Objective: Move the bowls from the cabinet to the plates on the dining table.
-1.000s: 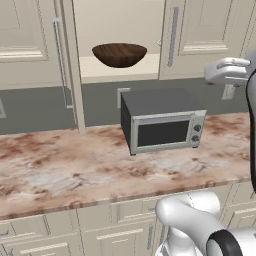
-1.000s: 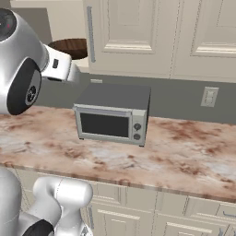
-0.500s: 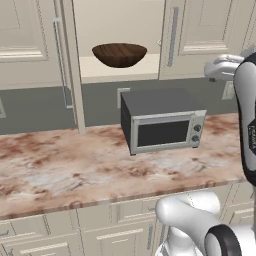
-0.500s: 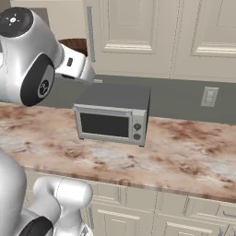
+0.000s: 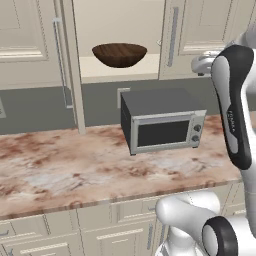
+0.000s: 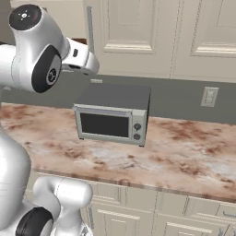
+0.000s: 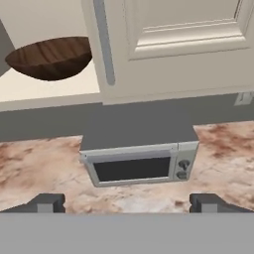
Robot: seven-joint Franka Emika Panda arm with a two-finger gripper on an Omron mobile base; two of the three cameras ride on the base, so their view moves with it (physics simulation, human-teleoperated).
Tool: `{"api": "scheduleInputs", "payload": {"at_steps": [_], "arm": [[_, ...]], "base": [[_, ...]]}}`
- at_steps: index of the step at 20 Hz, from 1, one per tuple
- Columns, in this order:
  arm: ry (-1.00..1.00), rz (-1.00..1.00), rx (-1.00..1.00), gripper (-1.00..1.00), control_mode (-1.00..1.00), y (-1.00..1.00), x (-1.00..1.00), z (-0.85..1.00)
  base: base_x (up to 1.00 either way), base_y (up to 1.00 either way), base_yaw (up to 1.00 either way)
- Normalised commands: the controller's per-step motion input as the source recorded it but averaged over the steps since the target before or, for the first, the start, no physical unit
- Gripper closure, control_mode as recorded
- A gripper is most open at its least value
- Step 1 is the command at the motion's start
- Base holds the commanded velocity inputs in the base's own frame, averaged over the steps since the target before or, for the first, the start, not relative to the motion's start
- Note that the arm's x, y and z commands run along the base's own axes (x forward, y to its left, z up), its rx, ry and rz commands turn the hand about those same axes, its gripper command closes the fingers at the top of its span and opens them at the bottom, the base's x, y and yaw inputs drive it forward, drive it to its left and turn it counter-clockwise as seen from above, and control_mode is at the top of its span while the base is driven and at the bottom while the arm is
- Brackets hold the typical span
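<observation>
Over the last second I note the arm has swung up toward the cabinet [image 5: 175,30]; gripper [image 7: 127,203] spread apart, empty. Wooden bowl [image 5: 119,54] sits untouched on the shelf: approach only.

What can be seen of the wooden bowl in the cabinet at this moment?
The wooden bowl is wide, shallow and dark brown with visible grain. It sits upright on the pale inner shelf of the open cabinet, above and to the left of the microwave. Nothing touches it but the shelf. In the hand view a door stands just to its right.
</observation>
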Motion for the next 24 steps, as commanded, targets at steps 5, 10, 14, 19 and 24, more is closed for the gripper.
{"api": "scheduleInputs", "payload": {"at_steps": [5,10,14,19,24], "arm": [[0.0,0.0,-0.04,-1.0,-1.0,0.06,0.56,0.07],[0.0,0.01,-0.01,-1.0,-1.0,0.17,0.41,0.08],[0.0,0.03,0.0,-1.0,-1.0,0.15,0.31,0.04],[0.0,0.03,-0.03,-1.0,-1.0,0.03,0.56,0.0],[0.0,0.02,-0.01,-1.0,-1.0,0.0,0.52,0.0]], "base": [[0.0,0.0,0.0],[0.0,0.0,0.0],[0.0,0.0,0.0],[0.0,0.0,0.0],[0.0,0.0,0.0]]}}
